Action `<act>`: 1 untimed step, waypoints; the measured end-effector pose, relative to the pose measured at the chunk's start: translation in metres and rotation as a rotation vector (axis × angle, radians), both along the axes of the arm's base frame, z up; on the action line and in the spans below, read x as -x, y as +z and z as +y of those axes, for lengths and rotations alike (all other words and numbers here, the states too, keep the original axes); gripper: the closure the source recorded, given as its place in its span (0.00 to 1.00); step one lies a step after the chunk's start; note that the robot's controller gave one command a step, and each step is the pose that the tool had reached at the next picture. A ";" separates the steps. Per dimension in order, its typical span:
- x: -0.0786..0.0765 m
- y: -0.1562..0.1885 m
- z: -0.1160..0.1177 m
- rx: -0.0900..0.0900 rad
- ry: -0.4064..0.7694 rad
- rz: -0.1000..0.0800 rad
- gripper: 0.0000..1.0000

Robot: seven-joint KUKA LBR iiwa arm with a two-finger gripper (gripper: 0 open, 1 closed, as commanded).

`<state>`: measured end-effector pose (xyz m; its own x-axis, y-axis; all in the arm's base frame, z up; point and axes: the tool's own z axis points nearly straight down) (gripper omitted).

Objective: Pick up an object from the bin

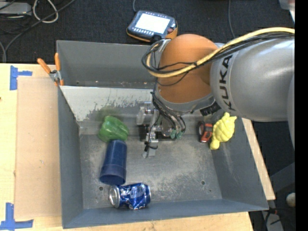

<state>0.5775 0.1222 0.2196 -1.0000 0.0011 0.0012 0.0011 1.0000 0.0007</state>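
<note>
Gripper (pixel 150 146) hung below the orange wrist cover over bare grey floor near the middle of the bin (pixel 67 129). A dark blue cup (pixel 114 162) lay on its side just to its left, mouth toward the near wall, with a crumpled green lump (pixel 113 128) touching the cup's base. A crushed blue can (pixel 131 196) lay by the near wall. A yellow toy (pixel 224 129) and a small orange-and-black item (pixel 205 131) sat against the right wall. Open floor stretched in front of the gripper and to its right. Whether the gripper was spread or closed could not be told.
</note>
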 end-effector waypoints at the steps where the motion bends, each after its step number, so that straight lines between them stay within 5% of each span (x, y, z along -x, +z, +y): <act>1: -0.007 -0.095 0.041 -0.001 0.342 0.001 0.00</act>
